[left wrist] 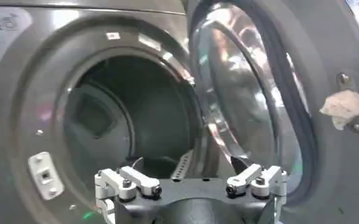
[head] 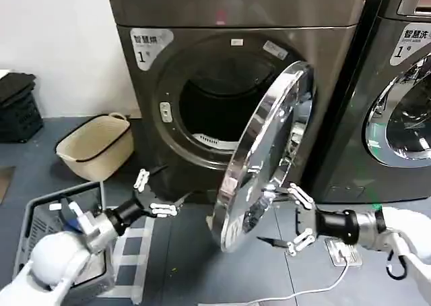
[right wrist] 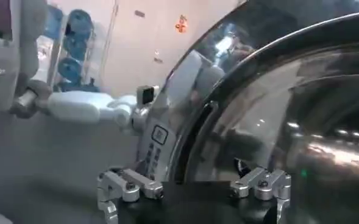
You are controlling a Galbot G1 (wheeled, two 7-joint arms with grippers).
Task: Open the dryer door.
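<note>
The dryer door (head: 259, 154), a round chrome-rimmed porthole, stands swung well out from the grey-brown machine. Behind it the dark drum opening (head: 212, 107) is exposed. My right gripper (head: 288, 217) is open at the door's lower outer edge, its upper finger close against the chrome rim. In the right wrist view this gripper (right wrist: 194, 185) faces the shiny rim (right wrist: 301, 122). My left gripper (head: 152, 195) hovers open and empty low in front of the machine, left of the door. The left wrist view has this gripper (left wrist: 191, 182) facing the drum opening (left wrist: 130, 115), with the door's inner side (left wrist: 240, 103) beside it.
A second machine (head: 404, 83) stands right of the open door. A beige basket (head: 94, 144) sits on the floor at the left, with a grey crate (head: 40, 218) nearer me and a black basket (head: 17, 107) further left. A white cable (head: 316, 289) lies under the right arm.
</note>
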